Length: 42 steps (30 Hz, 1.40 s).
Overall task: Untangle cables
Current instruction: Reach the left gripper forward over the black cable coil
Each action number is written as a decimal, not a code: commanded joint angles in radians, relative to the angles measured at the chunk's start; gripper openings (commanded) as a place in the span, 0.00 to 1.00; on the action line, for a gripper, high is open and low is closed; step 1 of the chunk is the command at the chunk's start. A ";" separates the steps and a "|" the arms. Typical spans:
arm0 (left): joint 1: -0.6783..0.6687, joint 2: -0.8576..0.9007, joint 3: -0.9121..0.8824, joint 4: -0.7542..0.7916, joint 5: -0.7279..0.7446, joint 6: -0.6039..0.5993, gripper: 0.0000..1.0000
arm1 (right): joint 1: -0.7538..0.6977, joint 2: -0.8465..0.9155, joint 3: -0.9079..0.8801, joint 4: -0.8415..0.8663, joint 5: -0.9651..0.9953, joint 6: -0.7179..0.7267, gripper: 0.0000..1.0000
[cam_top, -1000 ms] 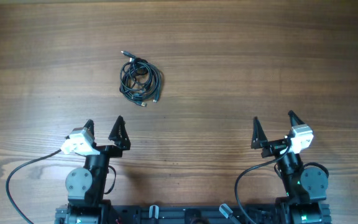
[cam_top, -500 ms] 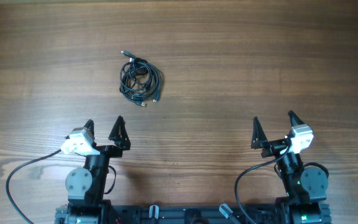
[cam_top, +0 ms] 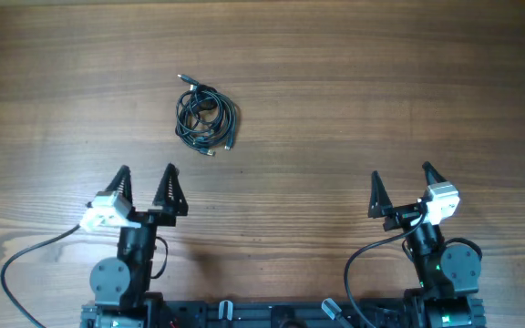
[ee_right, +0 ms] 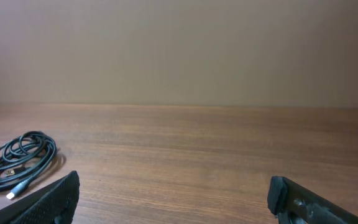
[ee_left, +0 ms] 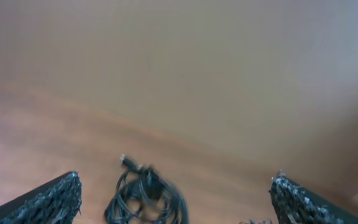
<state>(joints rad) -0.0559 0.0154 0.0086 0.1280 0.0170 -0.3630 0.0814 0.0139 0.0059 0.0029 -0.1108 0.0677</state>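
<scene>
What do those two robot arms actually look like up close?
Mostly black, with round joints. The left gripper and right gripper each have two black, pointed, triangular fingers and a white block alongside. A black cable loops out from each arm's base.

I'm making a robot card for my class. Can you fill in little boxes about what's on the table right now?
table: brown wood
cables: one tangled black bundle, lying free, nearer the left arm
left end effector: open, empty, short of the cables
right end effector: open, empty, farther from the cables
untangling: not yet begun
</scene>
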 commanded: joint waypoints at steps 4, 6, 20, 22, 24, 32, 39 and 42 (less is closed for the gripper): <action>0.008 0.013 0.240 -0.091 -0.003 -0.038 1.00 | -0.004 0.000 -0.001 0.002 0.013 0.013 1.00; 0.008 0.049 0.365 -0.190 -0.002 -0.038 1.00 | -0.004 0.000 -0.001 0.002 0.013 0.013 1.00; 0.008 0.883 1.381 -0.863 0.295 -0.059 1.00 | -0.004 0.000 -0.001 0.002 0.013 0.013 1.00; 0.008 1.037 1.540 -1.004 0.324 -0.022 1.00 | -0.004 0.000 -0.001 0.002 0.013 0.013 1.00; 0.008 1.186 1.670 -1.150 0.333 -0.007 1.00 | -0.004 0.000 -0.001 0.002 0.013 0.013 1.00; 0.008 1.508 1.710 -1.261 0.339 -0.064 1.00 | -0.004 0.000 -0.001 0.002 0.013 0.013 1.00; -0.022 1.717 1.710 -1.216 0.326 -0.123 0.04 | -0.004 0.000 -0.001 0.002 0.013 0.013 1.00; -0.074 1.791 1.710 -1.217 0.219 -0.124 0.04 | -0.004 0.000 -0.001 0.002 0.013 0.013 1.00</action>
<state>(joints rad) -0.0738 1.7363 1.7039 -1.0885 0.3214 -0.4648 0.0814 0.0158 0.0059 0.0002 -0.1104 0.0677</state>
